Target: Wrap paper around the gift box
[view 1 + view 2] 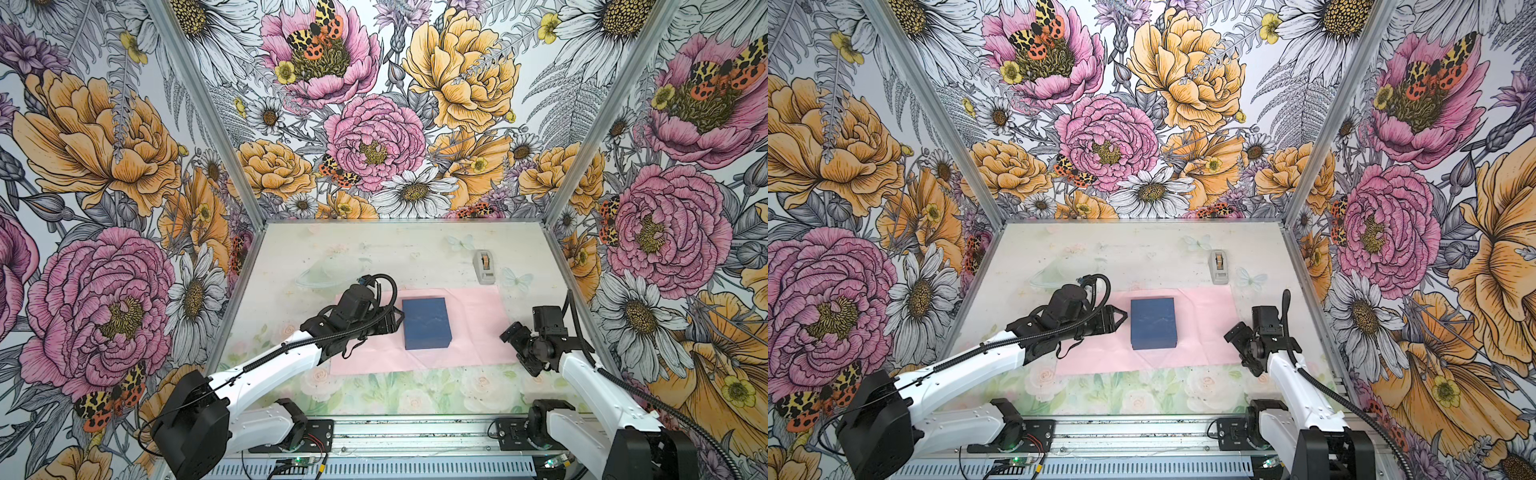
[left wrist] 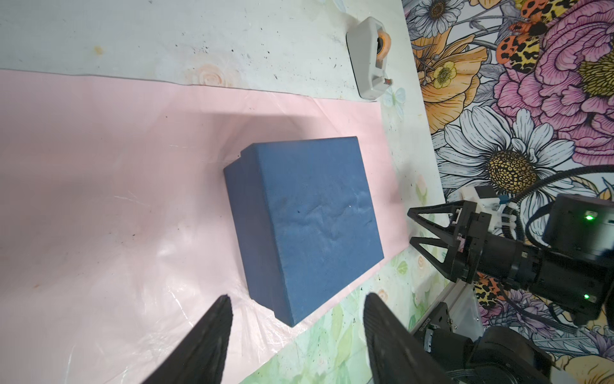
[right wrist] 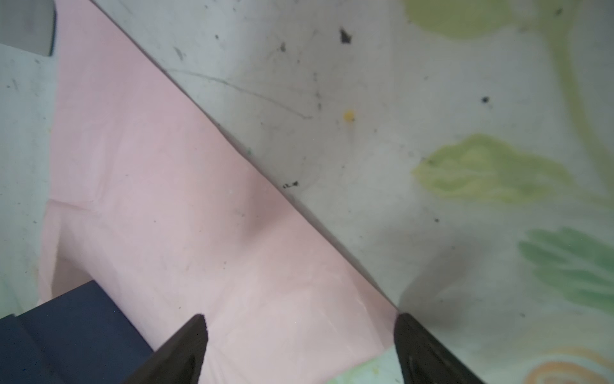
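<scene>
Navy gift box (image 1: 426, 322) on pink paper (image 1: 478, 328), grey dispenser (image 1: 485, 267), one each, left fingers (image 2: 212, 335), right fingers (image 3: 186, 349) spread

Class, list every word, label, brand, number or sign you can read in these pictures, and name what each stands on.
No text here can be read.
On the black mount plate in the left wrist view: a line of small white print, too small and blurred to read.
On the gift box: no print.
On the paper: no print.
On the tape dispenser: no label visible.

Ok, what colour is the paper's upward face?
Pale pink, plain and lightly creased; the paper shows best in the left wrist view.
</scene>
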### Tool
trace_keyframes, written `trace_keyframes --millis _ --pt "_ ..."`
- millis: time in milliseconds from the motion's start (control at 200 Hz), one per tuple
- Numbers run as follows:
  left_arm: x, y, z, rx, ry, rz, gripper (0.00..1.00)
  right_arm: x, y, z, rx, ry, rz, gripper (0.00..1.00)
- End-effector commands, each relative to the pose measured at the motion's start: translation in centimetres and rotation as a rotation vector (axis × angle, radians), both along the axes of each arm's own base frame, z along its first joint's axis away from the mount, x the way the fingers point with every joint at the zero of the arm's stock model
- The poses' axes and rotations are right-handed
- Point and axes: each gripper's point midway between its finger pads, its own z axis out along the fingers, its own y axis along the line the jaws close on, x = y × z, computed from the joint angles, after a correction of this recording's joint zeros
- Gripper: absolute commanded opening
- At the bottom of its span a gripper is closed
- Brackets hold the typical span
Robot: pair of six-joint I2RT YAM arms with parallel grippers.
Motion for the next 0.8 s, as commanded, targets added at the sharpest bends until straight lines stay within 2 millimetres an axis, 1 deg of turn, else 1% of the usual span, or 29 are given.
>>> trace_keyframes --millis 0,105,150,225,345,390,495,600,640,670,796 --pt "0.5 0.9 0.8 -0.003 -0.03 0.04 0.65 -0.7 -0.6 -1.0 -0.038 0.052 -0.009 0.9" --pt "0.6 1.4 0.5 -0.003 -0.03 0.049 0.65 0.3 0.6 -1.4 0.021 0.024 0.033 0.88" --pt "0.6 1.6 0.4 -0.002 -0.029 0.053 0.65 1.0 1.2 -1.3 0.055 -0.004 0.049 0.86" --pt "0.6 1.8 0.5 -0.005 -0.034 0.057 0.65 1.5 1.9 -1.3 0.092 -0.026 0.059 0.83" --pt "0.6 2.1 0.7 -0.004 -0.037 0.064 0.65 1.4 2.2 -1.2 0.111 -0.024 0.055 0.82" --pt "0.6 2.3 0.8 -0.003 -0.038 0.067 0.65 1.2 2.0 -1.1 0.105 -0.018 0.043 0.82" --pt "0.7 2.5 0.5 0.004 -0.034 0.071 0.65 0.2 1.0 -1.1 0.047 0.016 0.014 0.88" --pt "0.7 2.6 0.5 0.005 -0.033 0.072 0.65 -0.9 -0.2 -0.7 -0.026 0.047 -0.008 0.92" --pt "0.7 2.6 0.5 0.005 -0.035 0.074 0.65 -1.1 -0.6 -0.6 -0.048 0.054 -0.015 0.95" --pt "0.7 2.6 0.5 0.005 -0.034 0.074 0.65 -1.3 -0.8 -0.5 -0.062 0.059 -0.019 0.99" --pt "0.7 2.7 0.4 0.007 -0.033 0.075 0.65 -1.9 -1.0 -0.9 -0.074 0.09 -0.016 0.99"
